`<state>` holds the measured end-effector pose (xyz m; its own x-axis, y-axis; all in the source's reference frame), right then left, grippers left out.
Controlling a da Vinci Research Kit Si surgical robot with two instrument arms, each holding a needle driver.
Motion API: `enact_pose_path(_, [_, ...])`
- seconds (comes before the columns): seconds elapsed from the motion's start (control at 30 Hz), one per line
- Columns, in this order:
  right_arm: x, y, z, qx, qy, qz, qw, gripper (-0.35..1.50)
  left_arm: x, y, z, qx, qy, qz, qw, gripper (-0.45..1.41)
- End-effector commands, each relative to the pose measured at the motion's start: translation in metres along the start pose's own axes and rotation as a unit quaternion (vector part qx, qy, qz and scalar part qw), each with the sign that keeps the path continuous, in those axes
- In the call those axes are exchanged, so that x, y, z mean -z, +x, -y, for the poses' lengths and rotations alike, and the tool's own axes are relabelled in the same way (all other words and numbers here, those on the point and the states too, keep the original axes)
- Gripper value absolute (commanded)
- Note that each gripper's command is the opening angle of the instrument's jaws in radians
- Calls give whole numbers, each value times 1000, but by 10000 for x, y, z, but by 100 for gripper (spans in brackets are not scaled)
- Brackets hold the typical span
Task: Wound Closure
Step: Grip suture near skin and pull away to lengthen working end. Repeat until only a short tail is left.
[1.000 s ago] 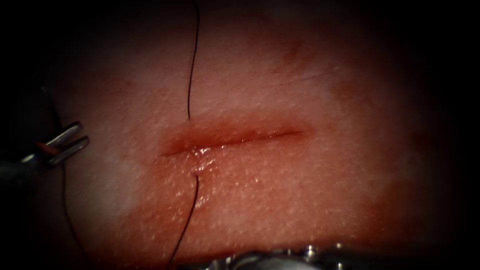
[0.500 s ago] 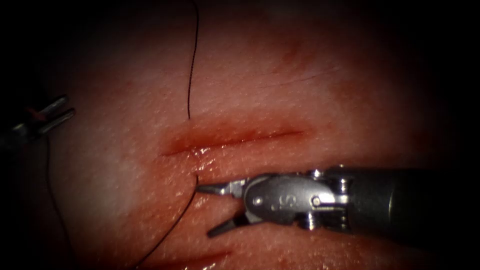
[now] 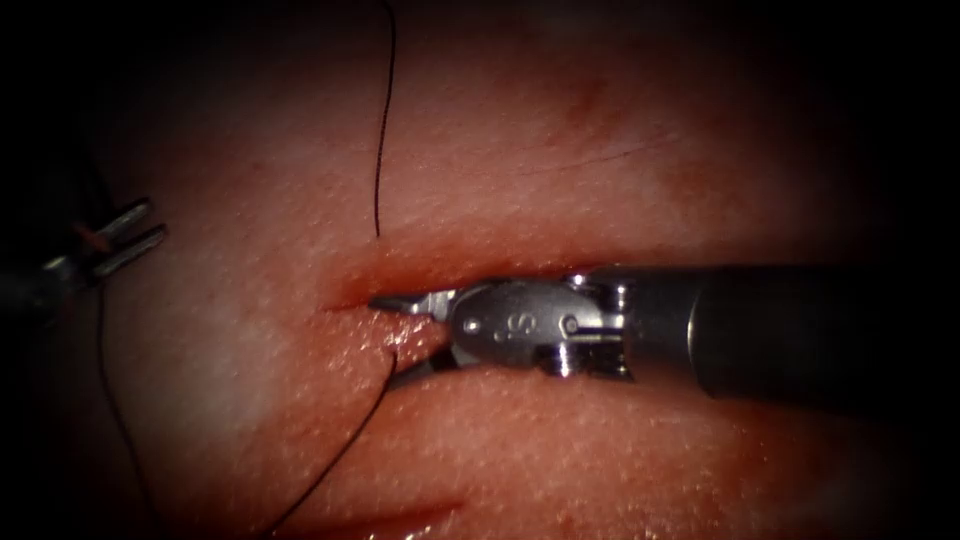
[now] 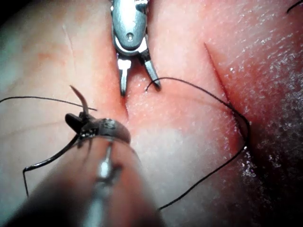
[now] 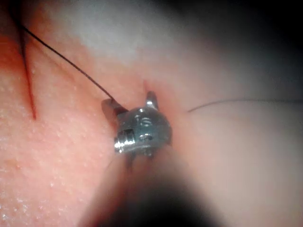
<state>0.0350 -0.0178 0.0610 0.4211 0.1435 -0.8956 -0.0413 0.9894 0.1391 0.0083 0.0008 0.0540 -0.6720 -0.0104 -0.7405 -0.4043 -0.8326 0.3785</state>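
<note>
The right tool (image 3: 400,340) has slid up from below the cut (image 3: 350,297) and now lies along it, jaws apart and empty, straddling the spot where the thread (image 3: 380,130) leaves the tissue (image 3: 600,450). Off to the left, the left tool (image 3: 125,238) has barely shifted; it grips the curved needle (image 4: 81,100) near its middle, clear of the tissue.

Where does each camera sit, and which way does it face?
Endoscope: above and in front, facing the tissue and cut; left tool at left, right tool from the right, jaws open, empty, at the cut.
Left wrist: along its shaft at its jaws gripping the needle, clear of the tissue.
Right wrist: along its shaft at its open jaws.
Shared: left wrist and endoscope both show right tool and thread.
</note>
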Motion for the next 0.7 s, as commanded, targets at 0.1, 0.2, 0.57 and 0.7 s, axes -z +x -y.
enact_pose_path(0.1, [-1,3,3,3,23,10,1000,-35,-7,-1,-2,0,0,-1,1000,-45])
enact_pose_path(0.2, [7,5,7,8,33,14,999,-35,-7,-1,-2,0,1,-1,1000,-45])
enact_pose_path(0.57, [55,34,79,-6,93,22,995,-35,-10,-1,-7,-1,2,-2,1000,-45])
enact_pose_path(0.7, [72,54,127,12,119,29,992,-35,-12,-2,-10,-2,4,-3,1000,-45])
